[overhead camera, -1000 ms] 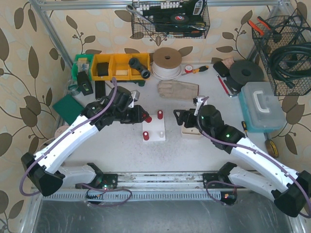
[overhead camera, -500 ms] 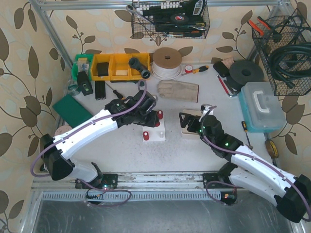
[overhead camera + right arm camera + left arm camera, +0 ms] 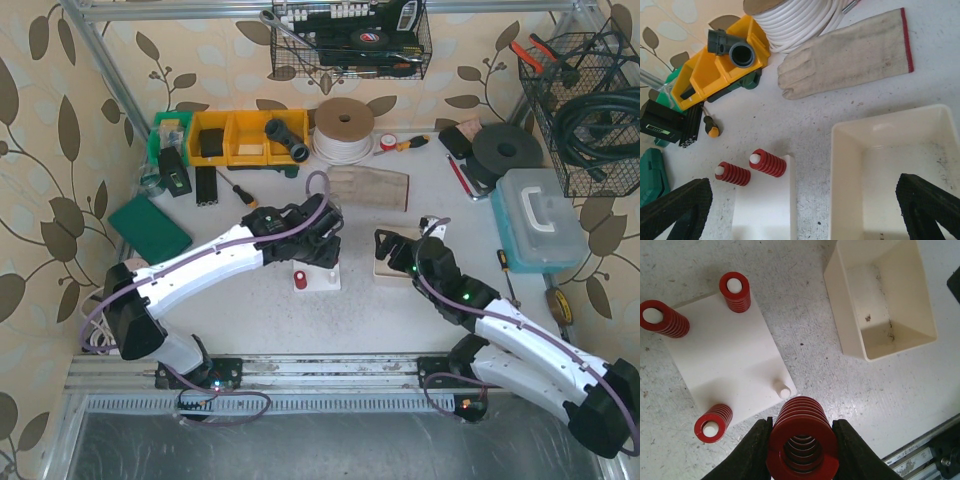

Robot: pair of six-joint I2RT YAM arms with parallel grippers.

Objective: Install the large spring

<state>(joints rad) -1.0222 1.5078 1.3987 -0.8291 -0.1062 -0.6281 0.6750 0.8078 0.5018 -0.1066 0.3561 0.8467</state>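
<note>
My left gripper point(image 3: 801, 452) is shut on the large red spring point(image 3: 801, 437), held upright just beside the white plate point(image 3: 725, 355). The plate's bare peg point(image 3: 782, 389) stands right in front of the held spring. Smaller red springs sit on the other three pegs point(image 3: 735, 291), point(image 3: 662, 319), point(image 3: 712, 422). In the top view the left gripper point(image 3: 322, 248) hangs over the plate point(image 3: 322, 280) and hides the held spring. My right gripper point(image 3: 802, 212) is open wide and empty above the cream bin point(image 3: 850, 145), right of the plate point(image 3: 765, 205).
A work glove point(image 3: 368, 187), white cord spool point(image 3: 345, 128) and yellow bins point(image 3: 235, 138) lie behind the plate. A screwdriver point(image 3: 243, 192) lies at the back left. A clear plastic box point(image 3: 540, 220) stands at the right, a green case point(image 3: 150, 228) at the left.
My left arm has swung right and forward with the large spring, from left of the plate to over its right side. My right gripper has shifted slightly over the bin.
</note>
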